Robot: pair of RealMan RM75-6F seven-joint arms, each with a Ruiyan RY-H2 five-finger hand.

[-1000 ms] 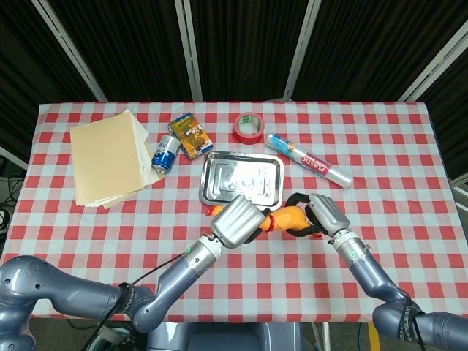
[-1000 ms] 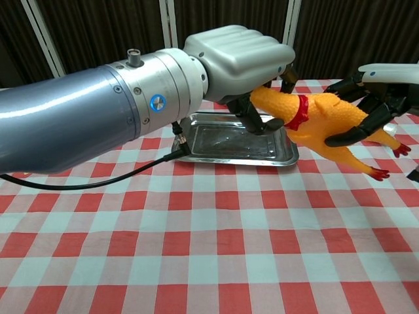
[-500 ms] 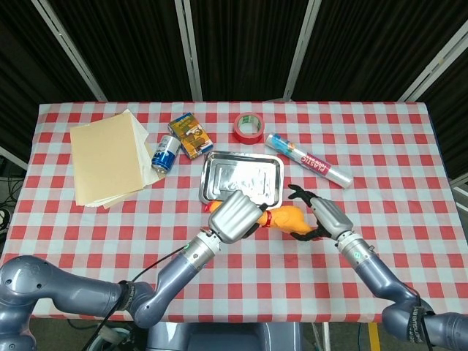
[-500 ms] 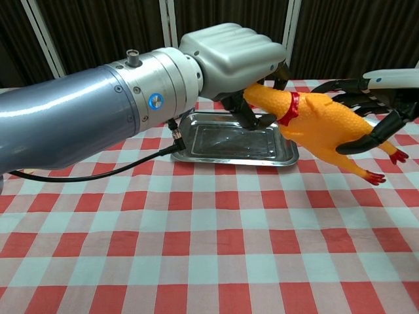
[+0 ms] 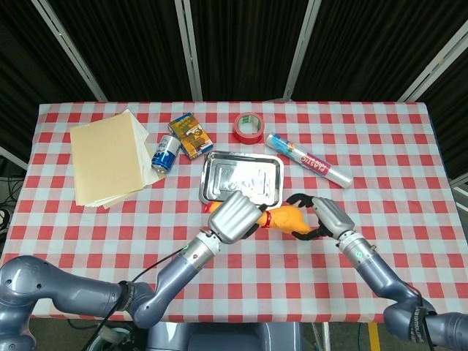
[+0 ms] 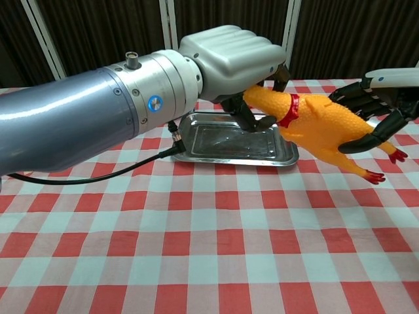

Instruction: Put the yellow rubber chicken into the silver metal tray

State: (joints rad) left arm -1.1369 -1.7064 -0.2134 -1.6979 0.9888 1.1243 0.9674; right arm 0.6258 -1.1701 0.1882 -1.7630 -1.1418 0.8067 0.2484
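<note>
The yellow rubber chicken (image 6: 321, 127) is held clear of the surface (image 5: 409, 153), just in front of the near edge of the silver metal tray (image 5: 241, 178) and not inside it; its body lies roughly level, head toward the robot's left, red feet toward the right and angled down; a red collar rings its neck. The left hand (image 6: 232, 62) grips the head end, dark fingers closed around the head and neck; in the chest view this hand sits above the tray's near right part. The right hand (image 6: 383, 104) cups the tail end, its dark fingers (image 6: 366, 140) spread open around the rear of the body; the fingers stand clear of the chicken, and only the thumb is at it. In the head view both hands (image 5: 235, 217) (image 5: 325, 216) meet on the chicken (image 5: 287, 219) close to the tray's front rim.

The tray is shallow, rectangular and holds nothing; it lies near the middle of the red-and-white checked surface. Behind it stands a roll of red tape (image 5: 248, 127); to its right lies a clear plastic-wrapped roll (image 5: 308, 159), set diagonally. To the tray's left lie a blue can (image 5: 165, 153) on its side and a small printed box (image 5: 190, 134), just beside each other; further left is a stack of tan paper sheets (image 5: 110, 157).
</note>
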